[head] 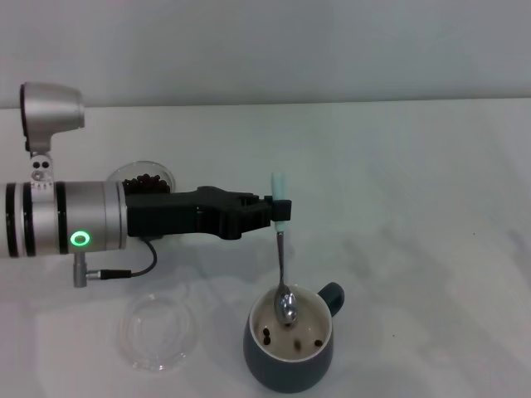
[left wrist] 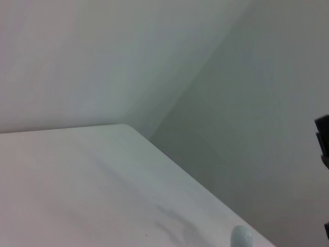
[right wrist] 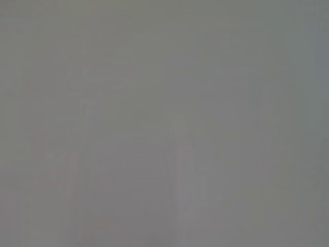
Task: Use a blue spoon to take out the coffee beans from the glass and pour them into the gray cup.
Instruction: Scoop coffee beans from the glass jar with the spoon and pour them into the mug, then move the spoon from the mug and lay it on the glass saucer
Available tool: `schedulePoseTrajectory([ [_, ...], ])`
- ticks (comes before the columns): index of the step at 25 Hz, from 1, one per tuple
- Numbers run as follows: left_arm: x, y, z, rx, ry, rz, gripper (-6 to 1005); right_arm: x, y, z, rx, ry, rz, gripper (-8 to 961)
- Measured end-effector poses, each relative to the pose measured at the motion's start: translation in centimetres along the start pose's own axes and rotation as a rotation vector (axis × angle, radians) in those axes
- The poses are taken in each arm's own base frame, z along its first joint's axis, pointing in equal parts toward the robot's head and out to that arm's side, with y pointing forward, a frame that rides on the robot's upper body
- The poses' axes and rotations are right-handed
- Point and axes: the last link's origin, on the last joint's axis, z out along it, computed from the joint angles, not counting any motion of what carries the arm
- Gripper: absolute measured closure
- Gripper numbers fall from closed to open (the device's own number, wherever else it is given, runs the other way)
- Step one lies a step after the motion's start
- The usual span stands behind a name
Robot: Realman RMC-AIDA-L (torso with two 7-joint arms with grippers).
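Four coffee beans (head: pixel 290 335) lie in the gray cup (head: pixel 289 358) as far as I can count. My left gripper (head: pixel 280 210) is clamped on the blue spoon (head: pixel 282 249), which hangs bowl-down inside the cup. Behind my arm, the glass (head: pixel 146 177) holds more beans. I see a clear dish (head: pixel 158 332) left of the cup.

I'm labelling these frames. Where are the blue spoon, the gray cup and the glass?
blue spoon (head: pixel 280 206): head view, pale handle below the grip.
gray cup (head: pixel 286 370): head view, outer front wall.
glass (head: pixel 167 175): head view, rim beside the beans.
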Motion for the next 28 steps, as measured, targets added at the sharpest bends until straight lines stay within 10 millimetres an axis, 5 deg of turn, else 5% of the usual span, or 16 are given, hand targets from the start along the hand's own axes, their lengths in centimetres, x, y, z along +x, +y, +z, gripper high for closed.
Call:
schedulePoseTrajectory([
  [9,0.9,0.4,0.2,-0.002,-0.012,0.061,816,0.1,0.0,0.2,-0.003,0.000,0.001,362],
  [17,1.0,0.9,-3.9,0.020,0.135,0.046,813,-0.1,0.0,0.2,-0.008,-0.014,-0.001,363],
  [28,-3.5,-0.4,-10.0,0.193,0.247,0.006,809,-0.4,0.2,0.3,-0.021,-0.034,0.004,364],
])
